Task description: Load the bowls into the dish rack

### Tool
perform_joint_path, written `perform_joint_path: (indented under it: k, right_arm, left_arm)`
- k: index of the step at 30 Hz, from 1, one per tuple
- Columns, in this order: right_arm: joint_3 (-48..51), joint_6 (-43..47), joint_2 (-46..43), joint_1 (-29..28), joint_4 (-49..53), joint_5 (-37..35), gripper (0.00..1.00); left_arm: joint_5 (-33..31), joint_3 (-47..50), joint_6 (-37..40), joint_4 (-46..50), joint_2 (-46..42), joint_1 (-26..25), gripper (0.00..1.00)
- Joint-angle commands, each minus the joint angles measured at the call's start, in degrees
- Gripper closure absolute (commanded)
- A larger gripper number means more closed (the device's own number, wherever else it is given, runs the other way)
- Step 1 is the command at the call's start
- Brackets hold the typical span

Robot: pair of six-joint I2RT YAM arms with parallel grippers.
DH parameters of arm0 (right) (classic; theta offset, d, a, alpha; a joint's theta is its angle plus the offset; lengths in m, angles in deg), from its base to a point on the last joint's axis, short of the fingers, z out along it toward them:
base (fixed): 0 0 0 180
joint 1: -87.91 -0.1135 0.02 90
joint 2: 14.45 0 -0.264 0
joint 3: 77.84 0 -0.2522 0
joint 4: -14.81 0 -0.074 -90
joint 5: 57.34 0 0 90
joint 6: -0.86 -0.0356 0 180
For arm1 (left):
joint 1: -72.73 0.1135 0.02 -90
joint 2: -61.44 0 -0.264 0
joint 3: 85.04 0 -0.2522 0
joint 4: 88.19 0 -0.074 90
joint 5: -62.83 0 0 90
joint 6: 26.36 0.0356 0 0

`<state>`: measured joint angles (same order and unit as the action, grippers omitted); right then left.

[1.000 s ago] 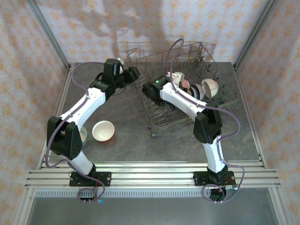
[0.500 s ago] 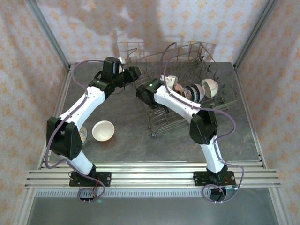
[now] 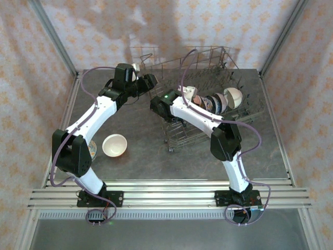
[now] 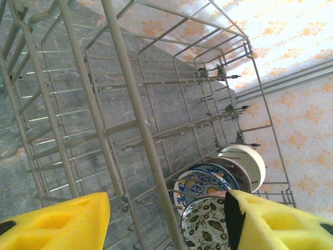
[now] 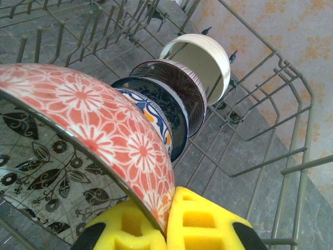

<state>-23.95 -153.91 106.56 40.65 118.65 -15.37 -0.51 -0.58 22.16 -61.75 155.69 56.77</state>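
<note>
Right pincer (image 5: 165, 219) pinches the rim of the red flower bowl (image 5: 104, 125) between its yellow pads, low in the right wrist view. This bowl hangs inside the dish rack (image 5: 281, 94), tipped on its side. It is very near the blue-and-orange bowl (image 5: 36, 172) and the dark blue bowl (image 5: 151, 112), which stand in a row with the striped bowl (image 5: 171, 83) and the cream bowl (image 5: 200, 57).

The grip is only on the thin edge, so I think the bowl can slip or swing. If it comes down too close to the row, it can bang a bowl and chip it. If it misses the tines, it can fall flat.

Left pincer (image 4: 166, 224) is wide and holds nothing. It sits just beside the rack wires, at the upper middle of the top view. A bump there can push the rack.

One white bowl (image 3: 115, 145) waits on the desk (image 3: 156, 156), at the lower left.
</note>
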Motion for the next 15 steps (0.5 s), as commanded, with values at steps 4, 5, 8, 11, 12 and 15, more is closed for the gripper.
perform_joint_path:
  k: [4,5,8,11,12,15]
  right_arm:
    - [5.6,-5.6,0.8,1.0,12.0,-0.5,0.99]
    - [6.2,-6.4,0.3,1.1,12.0,-0.8,0.99]
    - [8.4,-8.7,-1.3,1.6,11.9,-1.4,0.99]
    - [10.6,-10.8,-3.0,2.2,12.0,-1.3,1.0]
    - [11.1,-11.4,-3.3,2.3,12.0,-1.0,1.0]
    - [11.1,-11.8,-3.2,2.4,12.0,-0.5,1.0]
  left_arm:
    - [1.2,-1.3,0.4,0.7,0.9,0.5,0.4]
    - [1.3,-1.3,0.5,0.8,0.9,0.5,0.4]
    - [1.5,-1.3,0.4,1.0,0.9,0.5,0.4]
    - [1.6,-1.4,0.4,1.1,0.9,0.5,0.4]
    - [1.7,-1.4,0.3,1.2,0.9,0.5,0.4]
    - [2.2,-1.6,0.1,1.3,1.2,0.4,0.4]
